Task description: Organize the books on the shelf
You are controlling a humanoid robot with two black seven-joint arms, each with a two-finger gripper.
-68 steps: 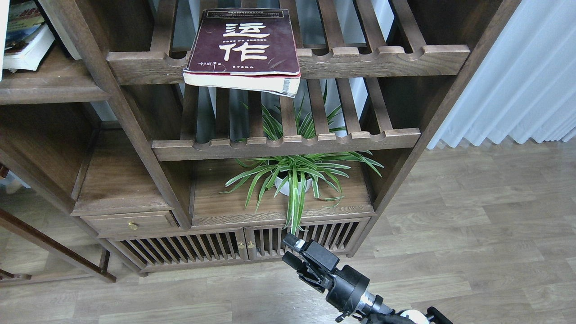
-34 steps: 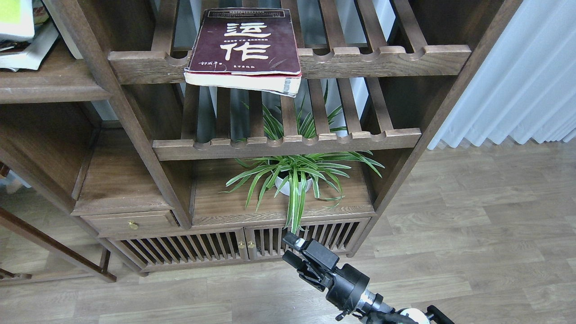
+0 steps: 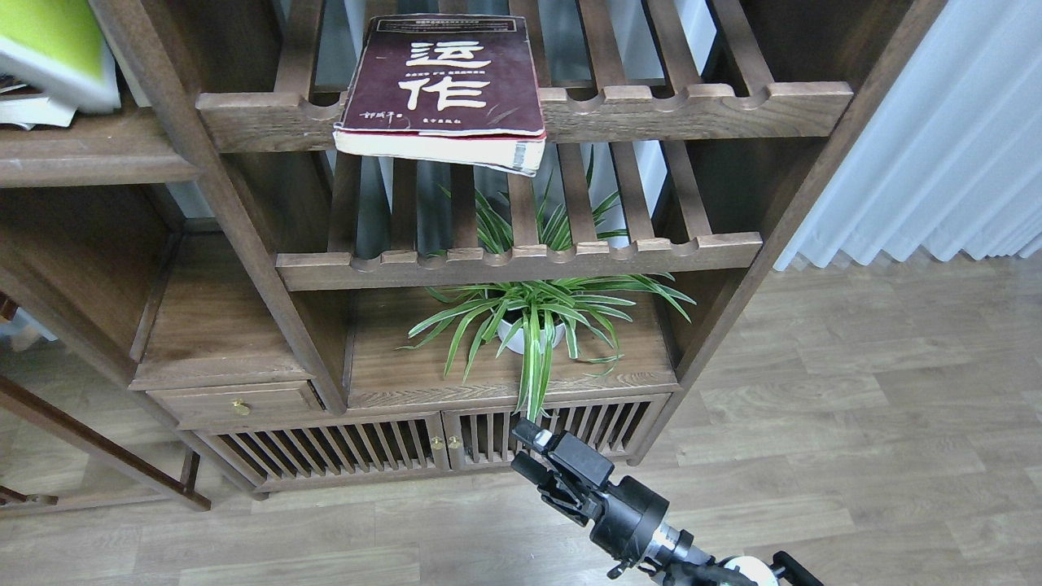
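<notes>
maroon book point(image 3: 444, 85) overhanging slatted rack point(image 3: 692, 110) edge

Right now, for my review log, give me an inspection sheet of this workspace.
Surface: solid dark shelf board at upper left, mostly cut off by the frame edge.
Job's things: maroon book lies flat on the upper slatted rack, its front edge overhanging the rail; yellow-green book sits tilted on other books over the shelf board.
Clutter: potted spider plant on the cabinet top below the racks.
End effectors: right end effector low in front of the cabinet doors, fingers apart, empty; left one not in view.
Cables: nothing seen.
Surroundings: wood floor, white curtain at right.
</notes>
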